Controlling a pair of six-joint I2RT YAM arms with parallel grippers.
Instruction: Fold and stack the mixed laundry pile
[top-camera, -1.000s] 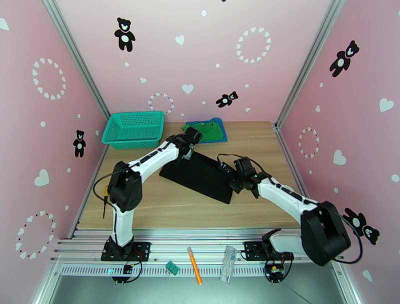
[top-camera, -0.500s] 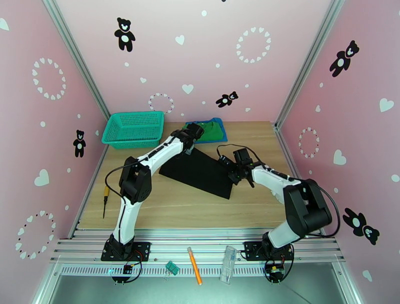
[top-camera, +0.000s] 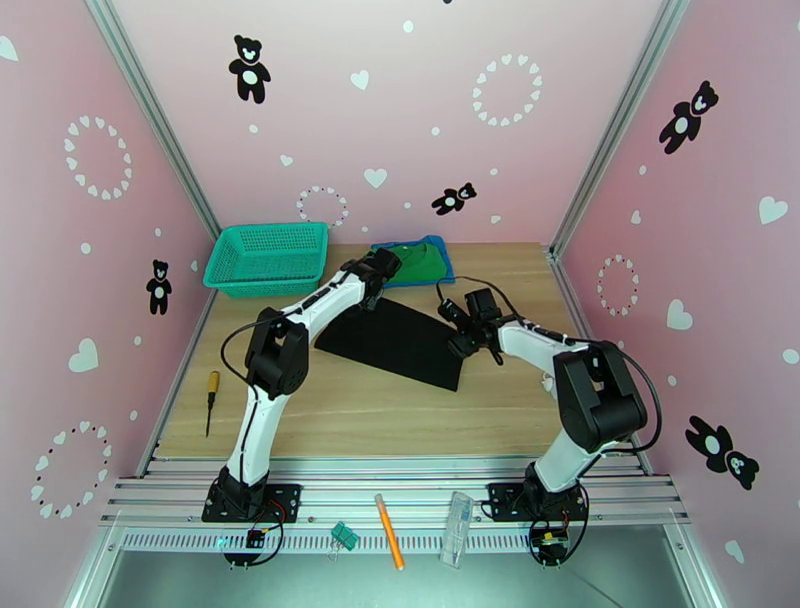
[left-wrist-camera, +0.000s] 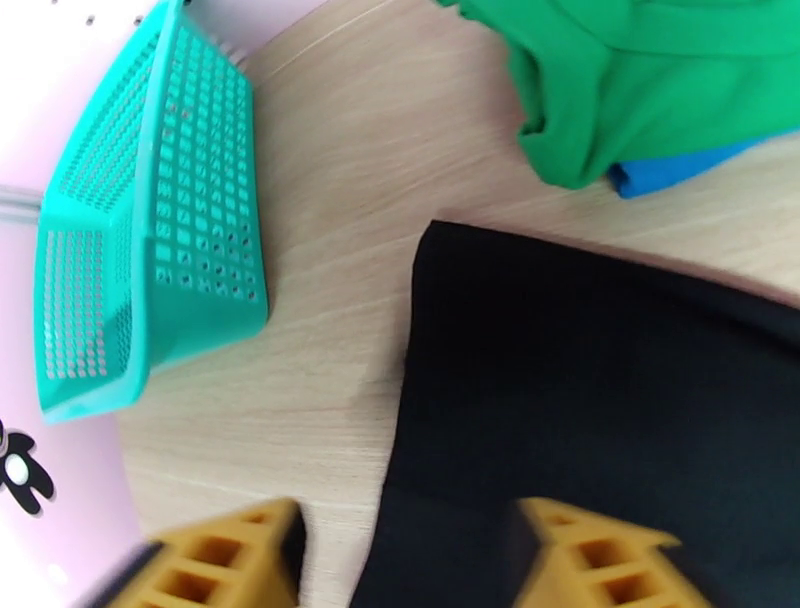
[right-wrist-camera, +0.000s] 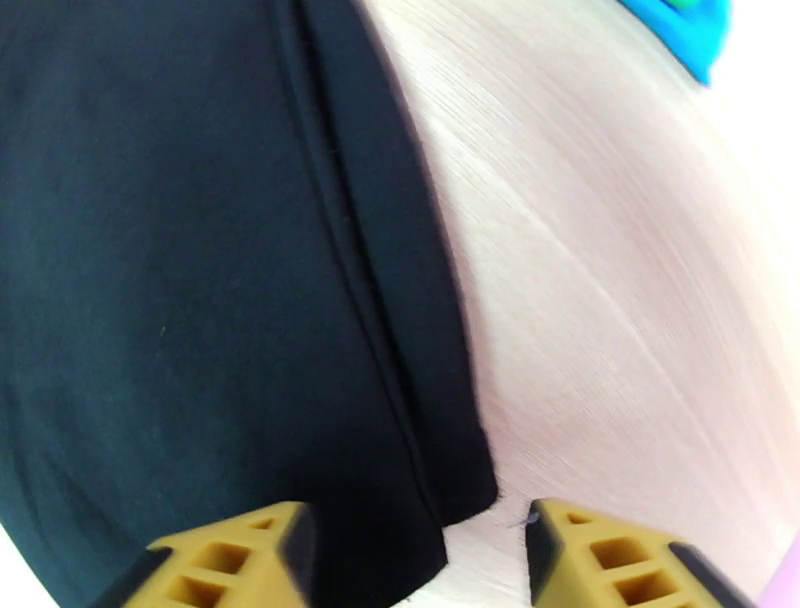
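Black folded cloth garment (top-camera: 400, 340) lies flat between my two pairs of jaws, both spread wide and holding nothing.

Its long axis runs from my left jaws at its far-left end to my right jaws at its near-right end, slanting across the light wooden counter (top-camera: 350, 415). My left jaws straddle its side edge and my right jaws its hemmed corner. Just beyond my left jaws, the bright green cloth garment (top-camera: 418, 262) lies on the medium-blue shirt (left-wrist-camera: 650, 175). The teal plastic mesh basket (top-camera: 268, 258) stands to their left. A yellow-handled screwdriver (top-camera: 211, 395) lies well apart, back toward my left base.
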